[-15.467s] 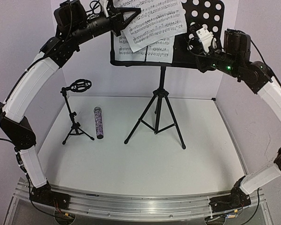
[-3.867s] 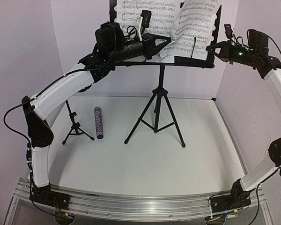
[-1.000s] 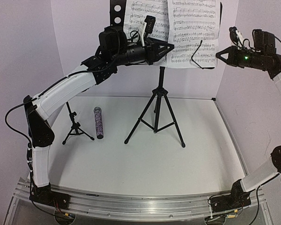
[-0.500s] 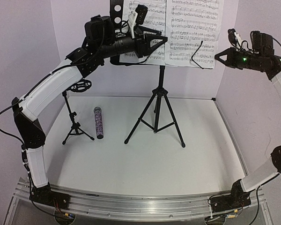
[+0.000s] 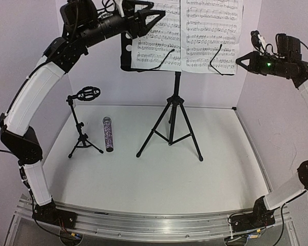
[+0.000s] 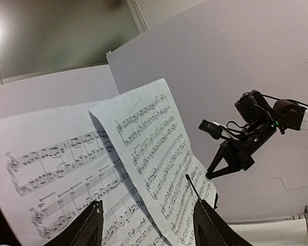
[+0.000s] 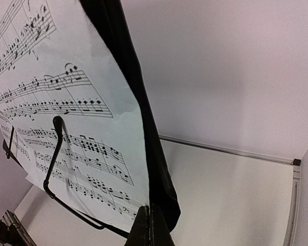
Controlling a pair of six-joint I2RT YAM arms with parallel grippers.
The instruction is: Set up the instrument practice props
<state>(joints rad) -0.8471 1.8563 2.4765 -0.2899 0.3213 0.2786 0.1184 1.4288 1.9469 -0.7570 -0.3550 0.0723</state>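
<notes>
Where the left tool stood: at the upper left of the top view, the left tool (image 5: pixel 153 12) hung just in front of the top of the left sheet (image 5: pixel 154 46). Its fingers (image 6: pixel 90 230) were parted with nothing between them, only paper behind.
Right tool: at the right of the frame, the right tool (image 5: pixel 239 60) was closed tight, its tips at the right edge of the desk (image 5: pixel 126 51). Whether it pinched that edge or merely touched it could not be told.
Sheets: the left sheet and the right sheet (image 5: pixel 208 31) stood side by side against the desk at the top centre. A wire retainer (image 5: pixel 215 59) crossed the lower part of each.
Music stand: the music stand (image 5: pixel 176 110) was upright on spread legs at the middle rear of the counter (image 5: pixel 195 174).
Microphone: the microphone (image 5: pixel 108 134) stood on end on the counter, left of centre, between the two stands and well apart from both tools.
Mic stand: the mic stand (image 5: pixel 82 125) stood upright at the left with its clip (image 5: pixel 88 94) empty.
Done, by my reading: the music stand part looked finished, with both sheets placed and squared.
Left, by my reading: the microphone was yet to be lifted and seated in the clip, roughly the second half of the job.
</notes>
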